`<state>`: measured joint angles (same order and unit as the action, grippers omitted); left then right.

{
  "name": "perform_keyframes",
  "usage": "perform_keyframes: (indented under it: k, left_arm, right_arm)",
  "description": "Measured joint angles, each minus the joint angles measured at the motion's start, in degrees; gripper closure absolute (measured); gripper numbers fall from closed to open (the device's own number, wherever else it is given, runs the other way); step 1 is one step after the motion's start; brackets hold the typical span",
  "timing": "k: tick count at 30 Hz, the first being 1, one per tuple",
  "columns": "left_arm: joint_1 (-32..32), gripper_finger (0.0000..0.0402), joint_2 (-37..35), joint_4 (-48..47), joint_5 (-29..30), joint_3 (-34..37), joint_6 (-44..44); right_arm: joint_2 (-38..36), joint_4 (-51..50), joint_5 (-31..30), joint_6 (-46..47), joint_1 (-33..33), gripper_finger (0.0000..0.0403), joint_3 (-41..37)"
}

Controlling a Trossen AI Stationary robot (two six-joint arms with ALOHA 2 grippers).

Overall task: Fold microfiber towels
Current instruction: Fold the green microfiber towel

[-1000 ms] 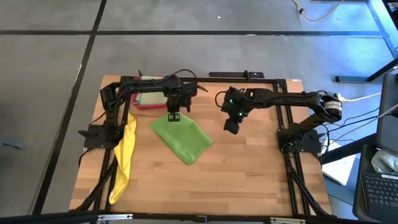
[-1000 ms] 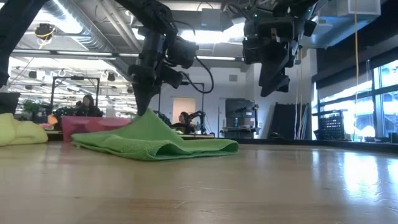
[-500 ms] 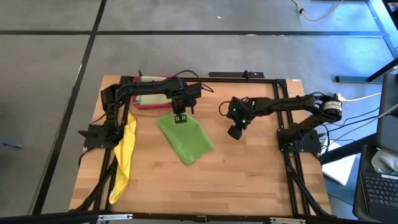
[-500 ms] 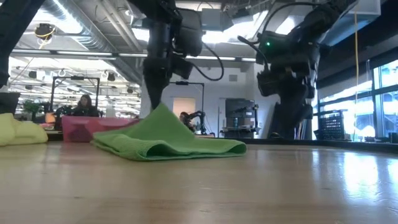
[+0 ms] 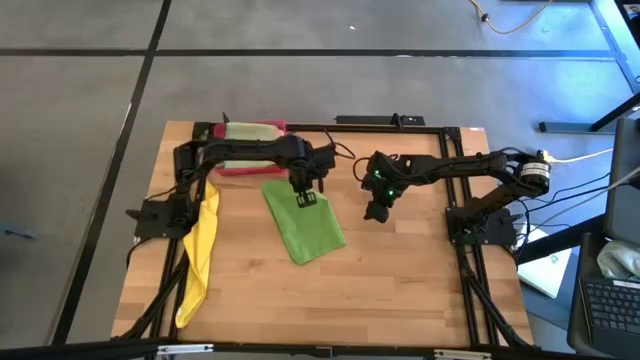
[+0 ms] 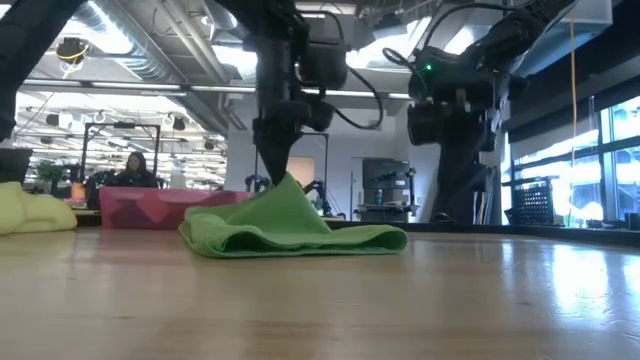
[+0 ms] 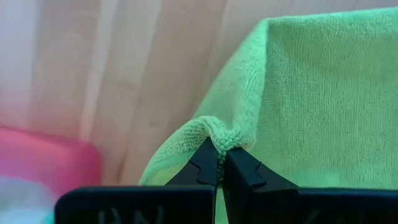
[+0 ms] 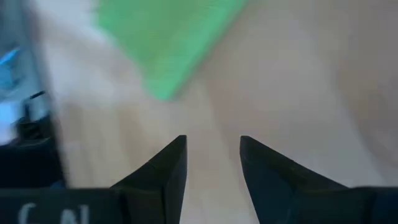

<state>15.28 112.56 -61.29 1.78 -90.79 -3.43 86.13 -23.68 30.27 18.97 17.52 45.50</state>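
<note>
Because a fold is under way, the left gripper (image 5: pixel 307 199) pinches the green towel's (image 5: pixel 305 222) edge at frame centre, lifting it; the right gripper (image 5: pixel 377 212) hangs beside, jaws apart and empty.

Colours you have on view:
- Towel (image 5: pixel 305 220): bright green, plain, fine looped pile.
- Second towel (image 5: pixel 200 250): yellow, plain, at the left edge of your tabletop.
- Tray (image 5: pixel 247 160): pink-red, with pale olive-green and teal cloth showing in it.
- Tabletop (image 5: pixel 400 280): light wood, pale tan grain in strips.
- Frame rails (image 5: pixel 455 255): black.
- Left claw (image 5: pixel 306 199): black.
- Right claw (image 5: pixel 376 213): black, with a small green light on the arm just behind it.
- Floor (image 5: pixel 80 120): grey, crossed by dark lines.
</note>
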Motion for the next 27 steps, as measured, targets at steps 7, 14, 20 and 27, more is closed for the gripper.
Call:
perform_keyframes:
  k: [7, 14, 20, 27]
  left_arm:
    - [-1.15, 0.04, 4.96, -2.85, 1.02, -9.26, -0.94]
    - [0.15, 0.0401, 4.87, -7.01, 2.84, -15.86, -1.07]
    - [1.49, 0.04, 4.87, -7.26, 1.8, -16.4, -0.93]
    - [2.19, 0.0399, 4.88, -6.07, 0.29, -16.43, -1.17]
  right_arm:
    - [0.0, 4.73, 1.99, -12.91, -0.04, 0.0251, 2.16]
    - [0.0, 7.43, -12.3, -24.18, 0.13, 0.0251, 9.07]
    - [-0.04, 17.0, -11.89, -22.08, -0.1, 0.0251, 12.58]
    - [1.77, 18.31, -15.65, -16.09, 0.02, 0.0212, 11.34]
